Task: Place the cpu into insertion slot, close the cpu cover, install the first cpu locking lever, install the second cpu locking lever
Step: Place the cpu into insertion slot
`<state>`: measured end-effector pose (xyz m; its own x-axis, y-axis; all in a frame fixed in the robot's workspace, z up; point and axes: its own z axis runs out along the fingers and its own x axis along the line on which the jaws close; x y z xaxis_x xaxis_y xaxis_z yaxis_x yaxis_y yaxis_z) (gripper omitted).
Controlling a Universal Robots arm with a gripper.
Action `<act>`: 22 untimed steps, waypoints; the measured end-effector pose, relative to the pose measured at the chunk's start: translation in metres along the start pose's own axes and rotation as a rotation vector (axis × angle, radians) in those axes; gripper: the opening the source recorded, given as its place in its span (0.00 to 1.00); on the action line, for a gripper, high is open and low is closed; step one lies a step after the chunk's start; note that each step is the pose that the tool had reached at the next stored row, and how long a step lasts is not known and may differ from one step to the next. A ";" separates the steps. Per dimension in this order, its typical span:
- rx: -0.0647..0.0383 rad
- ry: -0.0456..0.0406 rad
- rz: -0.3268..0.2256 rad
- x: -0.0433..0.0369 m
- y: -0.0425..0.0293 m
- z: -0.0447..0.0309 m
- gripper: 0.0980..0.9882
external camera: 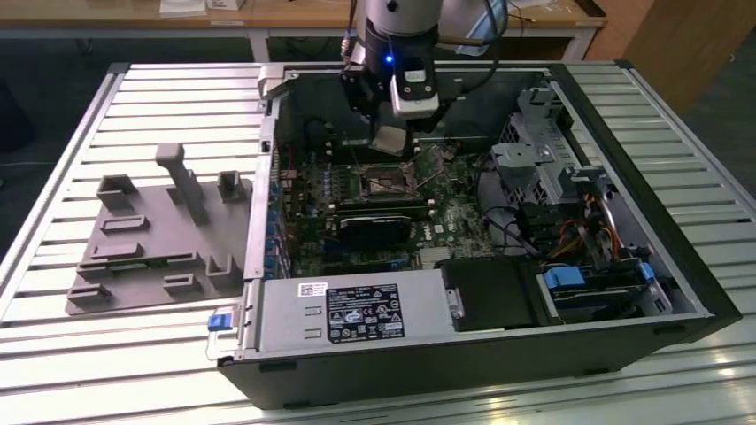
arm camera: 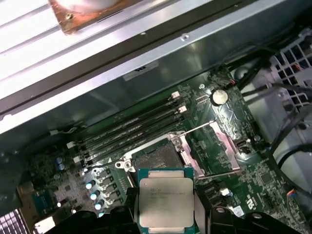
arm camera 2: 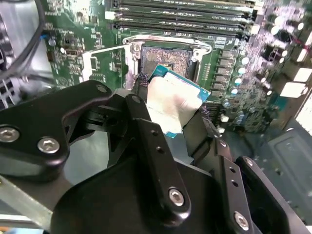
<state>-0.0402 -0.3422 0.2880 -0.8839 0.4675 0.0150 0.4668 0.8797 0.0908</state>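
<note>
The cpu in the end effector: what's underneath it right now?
The open insertion slot lies roughly below it in both wrist views, the cpu cover flipped open beside it. The cpu, held by the end effector, hides the slot's near edge.

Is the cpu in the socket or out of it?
Out. The black claw grips the small square silvery-topped cpu above the dark square insertion slot, which sits empty; the thin silvery cpu cover stands open.

The gripper [arm camera 2: 169,116] hides part of the cpu [arm camera 2: 179,91] in the second wrist view, and glare blanks its top. In the first wrist view its lower edge seems to run off the picture.
</note>
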 end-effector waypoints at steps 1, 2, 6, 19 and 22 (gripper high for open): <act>0.000 -0.0015 0.016 0.0000 0.0000 0.0001 0.49; -0.001 -0.0031 0.034 0.0000 0.0000 0.0002 0.49; -0.001 -0.0080 0.088 0.0000 0.0000 0.0007 0.49; -0.005 -0.0288 0.316 0.0000 -0.0002 0.0026 0.49; -0.005 -0.0338 0.370 0.0000 -0.0002 0.0027 0.49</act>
<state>-0.0402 -0.3422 0.2853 -0.6539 0.7564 0.0149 0.7543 0.6503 0.0907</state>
